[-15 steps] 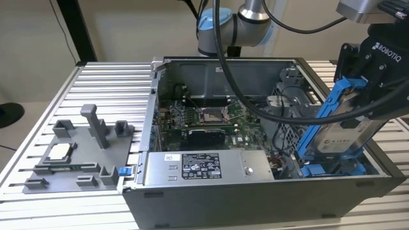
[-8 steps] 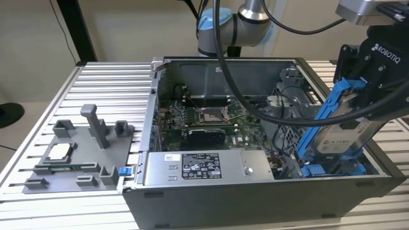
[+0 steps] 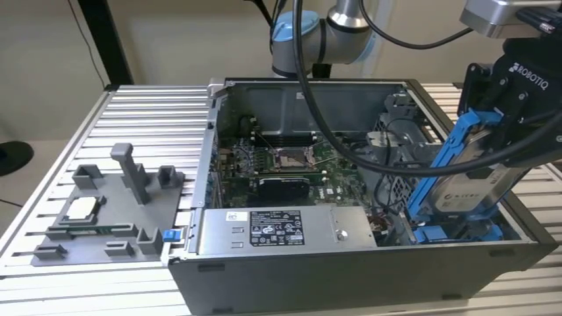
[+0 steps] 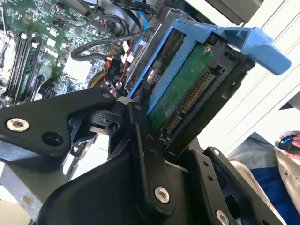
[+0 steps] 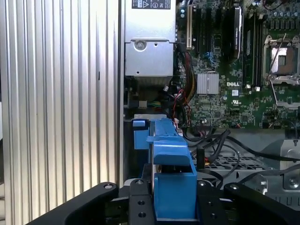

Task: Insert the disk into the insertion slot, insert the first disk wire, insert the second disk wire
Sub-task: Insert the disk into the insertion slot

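One disk [image 3: 470,191] is sitting clamped in my gripper [image 3: 505,148], and I'm squeezing it w/ both fingers [image 4: 143,140] against its flat faces, the green circuit side and connector strip showing in the second wrist view. I'm holding it about upright: the top end w/ the blue carrier [image 3: 462,135] tab is poking above the rim of the open PC case [image 3: 351,276], while the bottom end is dipping inside the case at the exterior view's right. Down there the insertion slot [image 3: 399,191], perforated grey metal w/ blue rails, is lying under and just beside the disk's low end; can't tell whether the two are touching. In the first wrist view I'm looking along the carrier's blue edge [image 5: 171,173] toward the motherboard [image 5: 225,98], w/ black cables [image 5: 220,140] looping between them. The grey PSU box [image 3: 276,230] is sitting along the case's near wall, well apart from the disk. Outside the case, at the exterior view's left, a grey fixture tray [image 3: 97,210] w/ upright posts is resting on the slatted metal table [image 3: 149,112].
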### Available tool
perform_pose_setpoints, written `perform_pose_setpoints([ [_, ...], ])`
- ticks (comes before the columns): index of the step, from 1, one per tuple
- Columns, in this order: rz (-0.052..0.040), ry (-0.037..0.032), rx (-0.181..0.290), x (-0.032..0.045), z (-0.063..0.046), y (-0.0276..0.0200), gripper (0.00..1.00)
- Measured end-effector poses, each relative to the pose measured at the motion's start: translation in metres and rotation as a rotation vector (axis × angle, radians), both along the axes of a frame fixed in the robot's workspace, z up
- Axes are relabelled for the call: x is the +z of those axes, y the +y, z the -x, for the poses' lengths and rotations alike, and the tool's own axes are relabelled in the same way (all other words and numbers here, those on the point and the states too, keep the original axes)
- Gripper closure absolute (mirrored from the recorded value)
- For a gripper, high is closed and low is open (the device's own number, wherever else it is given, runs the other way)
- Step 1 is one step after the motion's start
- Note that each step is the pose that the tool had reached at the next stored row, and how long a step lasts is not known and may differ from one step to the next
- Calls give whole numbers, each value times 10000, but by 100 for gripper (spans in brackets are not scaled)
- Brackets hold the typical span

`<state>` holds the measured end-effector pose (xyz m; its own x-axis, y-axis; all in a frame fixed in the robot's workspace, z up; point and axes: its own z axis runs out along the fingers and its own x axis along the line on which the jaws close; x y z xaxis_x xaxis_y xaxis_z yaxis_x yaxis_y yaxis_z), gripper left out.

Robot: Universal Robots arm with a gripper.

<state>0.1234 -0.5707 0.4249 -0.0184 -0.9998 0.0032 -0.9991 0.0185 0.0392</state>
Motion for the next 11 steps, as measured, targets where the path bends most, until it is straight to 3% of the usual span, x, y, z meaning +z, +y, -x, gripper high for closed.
perform_pose_setpoints([
  [11, -1, 0, 0, -18, -1, 0, 100],
])
